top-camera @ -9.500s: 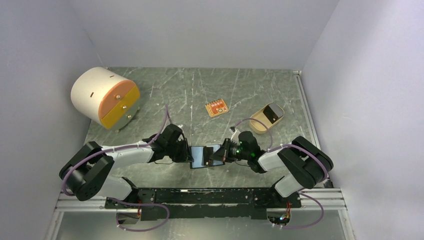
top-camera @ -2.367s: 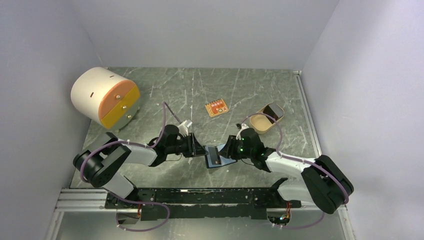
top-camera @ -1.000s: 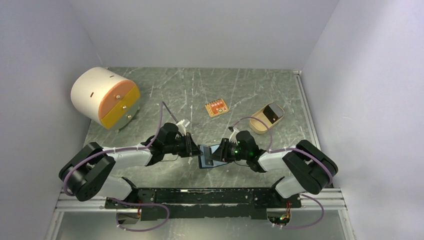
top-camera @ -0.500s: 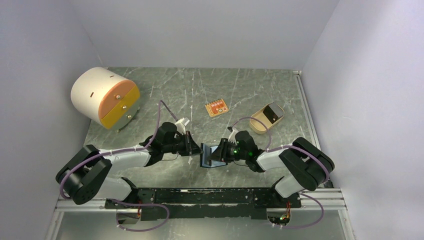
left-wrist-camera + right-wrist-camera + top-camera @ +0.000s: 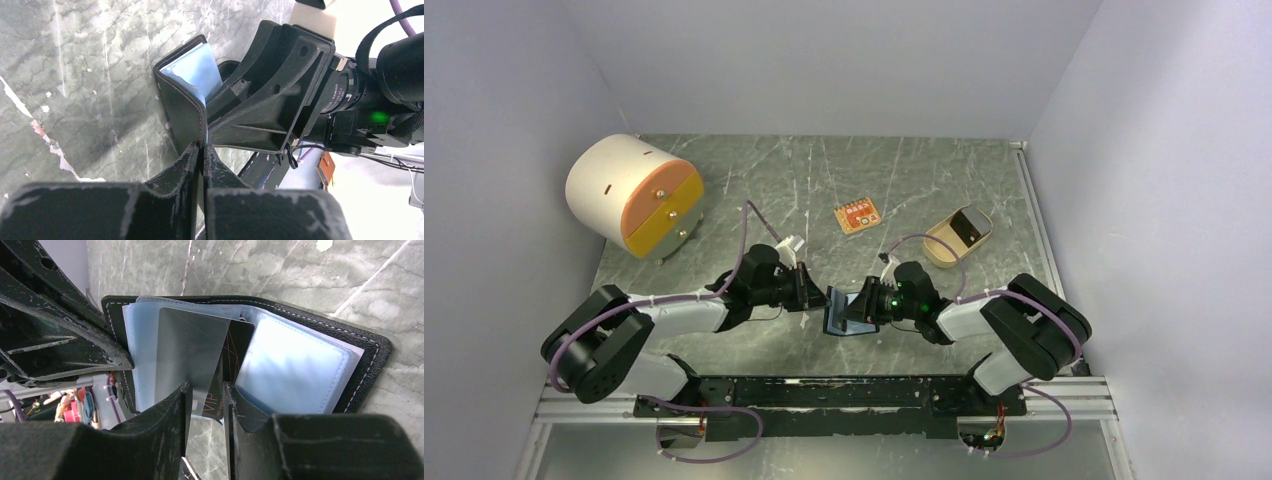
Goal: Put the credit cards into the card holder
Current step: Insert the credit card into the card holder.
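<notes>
The two credit cards (image 5: 192, 355) lie askew, overlapping in the open card holder (image 5: 370, 347), between both hands near the tabletop's (image 5: 904, 180) front. They look only part seated. The left hand (image 5: 201, 150) pinches the cover's edge. The right hand's (image 5: 204, 390) fingers straddle the cards; I cannot tell if it grips them. Pushed crooked, they could jam, and if the cover slips the holder folds.

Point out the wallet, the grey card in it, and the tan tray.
wallet (image 5: 375, 347): right wrist view, on its black stitched right edge.
grey card (image 5: 190, 350): right wrist view, on the middle of its face.
tan tray (image 5: 942, 246): top view, on the bare tan part at its near-left end.
</notes>
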{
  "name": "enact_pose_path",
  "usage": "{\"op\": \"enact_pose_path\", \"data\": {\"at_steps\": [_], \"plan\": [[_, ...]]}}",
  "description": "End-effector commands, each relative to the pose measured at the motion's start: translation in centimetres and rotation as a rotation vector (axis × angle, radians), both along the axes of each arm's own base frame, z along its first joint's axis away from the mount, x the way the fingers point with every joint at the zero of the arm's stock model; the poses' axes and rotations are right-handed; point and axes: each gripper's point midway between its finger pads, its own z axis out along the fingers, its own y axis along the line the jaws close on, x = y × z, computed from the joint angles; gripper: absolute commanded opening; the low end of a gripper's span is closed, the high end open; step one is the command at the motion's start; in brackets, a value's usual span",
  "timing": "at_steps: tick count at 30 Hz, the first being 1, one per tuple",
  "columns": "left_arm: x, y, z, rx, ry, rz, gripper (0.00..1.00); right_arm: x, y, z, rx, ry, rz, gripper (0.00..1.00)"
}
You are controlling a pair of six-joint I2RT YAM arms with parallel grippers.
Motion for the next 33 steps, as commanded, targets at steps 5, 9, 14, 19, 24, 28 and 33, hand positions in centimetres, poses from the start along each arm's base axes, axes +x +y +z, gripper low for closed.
{"op": "enact_pose_path", "data": {"at_steps": [5,9,14,19,24,28,33], "plan": [[0.2,0.8,1.9,0.031,-0.037,0.024,0.09,0.5,0.4,2.6,0.000,-0.045,0.009,0.40],[0.4,2.0,1.3,0.147,-0.012,0.043,0.09,0.8,-0.2,4.5,-0.027,-0.092,-0.002,0.42],[0.5,2.7,1.0,0.227,0.016,0.051,0.09,1.3,-1.4,4.6,-0.104,-0.125,-0.036,0.41],[0.7,2.1,1.3,0.251,0.064,0.033,0.09,2.0,-3.1,2.4,-0.223,-0.130,-0.084,0.34],[0.7,0.9,1.2,0.225,0.098,0.007,0.09,1.9,-4.1,-0.2,-0.286,-0.109,-0.102,0.33],[0.9,-0.1,1.1,0.189,0.105,-0.007,0.09,1.9,-4.0,-0.9,-0.281,-0.108,-0.101,0.32],[0.9,-0.9,0.5,0.159,0.123,-0.022,0.09,1.7,-3.9,-1.2,-0.267,-0.105,-0.096,0.32]]}}
